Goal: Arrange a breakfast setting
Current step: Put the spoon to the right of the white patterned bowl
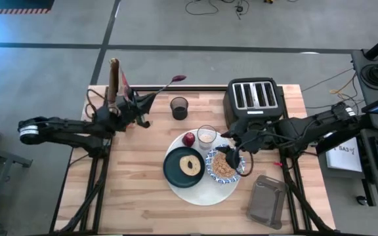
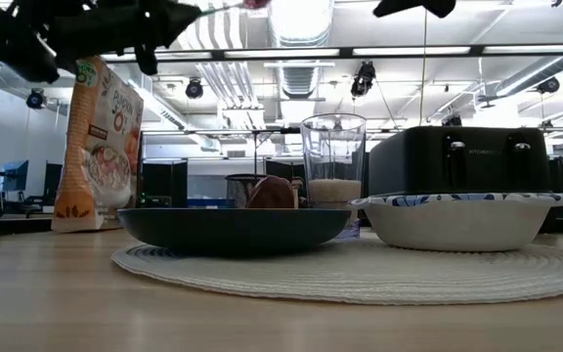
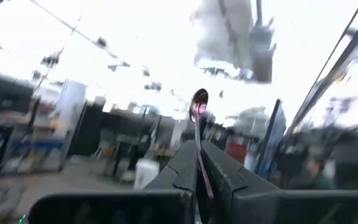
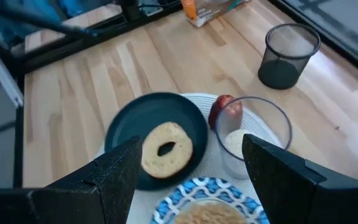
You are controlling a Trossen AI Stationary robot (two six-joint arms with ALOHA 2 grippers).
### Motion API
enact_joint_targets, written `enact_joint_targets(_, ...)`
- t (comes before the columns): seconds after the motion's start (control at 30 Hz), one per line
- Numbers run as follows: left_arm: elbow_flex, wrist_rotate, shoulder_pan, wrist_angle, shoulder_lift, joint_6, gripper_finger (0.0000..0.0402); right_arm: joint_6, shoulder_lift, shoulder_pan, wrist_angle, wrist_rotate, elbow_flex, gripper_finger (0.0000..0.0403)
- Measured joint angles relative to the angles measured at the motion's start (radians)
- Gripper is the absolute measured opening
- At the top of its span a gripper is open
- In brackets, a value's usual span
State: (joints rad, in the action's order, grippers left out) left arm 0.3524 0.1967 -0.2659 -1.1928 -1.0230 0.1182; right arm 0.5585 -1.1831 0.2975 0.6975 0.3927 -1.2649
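Note:
My left gripper [image 1: 148, 101] is raised over the table's far left and is shut on a spoon [image 1: 169, 84] with a reddish bowl. On the round white mat [image 1: 199, 195] stand the dark green plate [image 1: 172, 172] with the bagel [image 1: 190, 164], the red apple [image 1: 188, 139], the clear glass [image 1: 207, 136] and the blue-and-white bowl [image 1: 214, 172] filled with cereal. My right gripper [image 4: 191, 146] hovers open above the bowl and plate and touches nothing. My left gripper pinches the spoon's handle [image 3: 199, 152] between its two shut fingers [image 3: 182, 165]. The fingers lie along the handle and slant upward. The spoon sticks out past the fingertips, its bowl end [image 3: 199, 99] uppermost, lifted clear of the table.
A black four-slot toaster [image 1: 254, 98] stands at the far right. A dark mesh cup [image 1: 179, 108] sits behind the mat, and a cereal box [image 1: 113, 82] at the far left. A grey lidded container [image 1: 268, 200] lies near the right front edge.

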Motion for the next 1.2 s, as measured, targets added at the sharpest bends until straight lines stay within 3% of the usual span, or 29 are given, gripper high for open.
enact_joint_targets(0.2, -0.007, 0.000, 0.049, -0.190, -0.093, -0.004, 0.0000, 0.033, -0.090, -0.018, 0.000, 0.003, -0.083, 0.0264)
enact_joint_targets(0.4, 0.067, -0.006, 0.130, -0.263, -0.207, -0.121, 0.0000, -0.244, -0.145, -0.022, -0.119, 0.057, -0.163, 0.0238)
enact_joint_targets(0.67, 0.152, 0.014, 0.241, -0.372, -0.347, -0.417, 0.0000, -0.499, -0.143, -0.034, -0.418, 0.153, -0.163, 0.0215)
enact_joint_targets(0.97, 0.317, 0.059, 0.323, -0.379, -0.484, -0.726, 0.0000, -0.534, -0.155, -0.121, -0.517, 0.149, -0.153, 0.0228)
enact_joint_targets(1.13, 0.341, 0.093, 0.331, -0.379, -0.497, -0.794, 0.0000, -0.534, -0.156, -0.176, -0.549, 0.142, -0.152, 0.0228)
enact_joint_targets(1.2, 0.343, 0.093, 0.331, -0.378, -0.497, -0.804, 0.0000, -0.535, -0.156, -0.209, -0.591, 0.088, -0.152, 0.0228)
